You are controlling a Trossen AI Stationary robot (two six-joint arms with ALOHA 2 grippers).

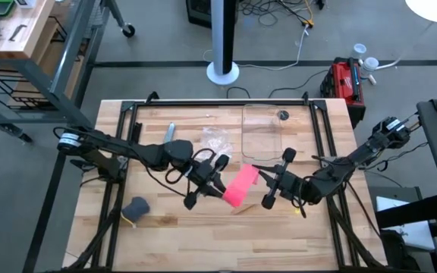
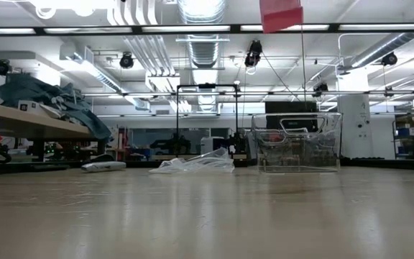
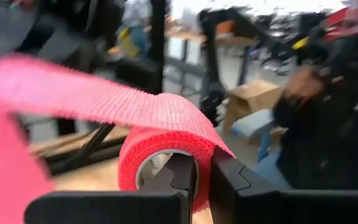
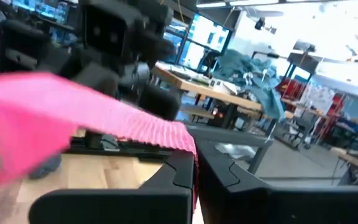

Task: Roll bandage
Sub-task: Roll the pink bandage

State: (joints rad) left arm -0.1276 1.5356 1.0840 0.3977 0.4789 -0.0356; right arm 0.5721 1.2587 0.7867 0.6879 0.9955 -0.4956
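The bandage (image 1: 240,186) hangs stretched above the middle of the worktop (image 1: 173,220) — its rolled end clamped in the left gripper (image 1: 217,182), whose fingers (image 3: 179,180) pinch the roll's wall, its loose end pinched in the right gripper's (image 1: 262,177) clenched fingers (image 4: 179,180).

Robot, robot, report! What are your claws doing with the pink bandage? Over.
Left gripper shut on bandage roll. Right gripper shut on its loose end. Bandage held above table. Nothing in the way.
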